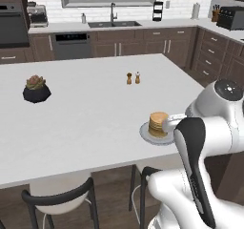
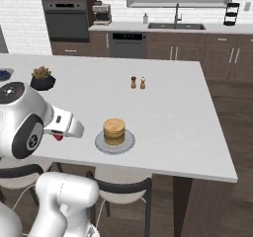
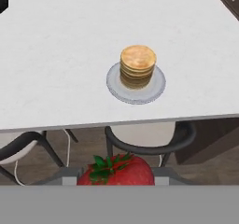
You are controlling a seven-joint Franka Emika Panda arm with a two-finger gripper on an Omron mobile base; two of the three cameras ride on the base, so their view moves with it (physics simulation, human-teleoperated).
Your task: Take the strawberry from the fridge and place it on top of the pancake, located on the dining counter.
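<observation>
**Strawberry held short of the pancake stack**

The claw [image 3: 115,183] is clamped on the strawberry [image 3: 116,171], out past the tabletop [image 3: 56,69] edge nearest the stools. The pancake [image 3: 137,65] on its plate [image 3: 156,90] lies ahead and slightly right — the carry must go forward and up over it.

The right base view shows a red speck [image 2: 58,137] left of the pancake; the left base view hides it behind the arm.

You have the pancake [image 2: 114,130], a tan stack on a pale plate [image 2: 127,144], near the front edge of the dining counter [image 2: 178,112]. Left of it the gripper [image 2: 58,136] hangs above that edge, a speck of red strawberry [image 2: 59,138] showing under the white hand. Two brown shakers [image 2: 138,82] stand mid-counter; a dark potted plant [image 2: 42,78] sits far left.
</observation>
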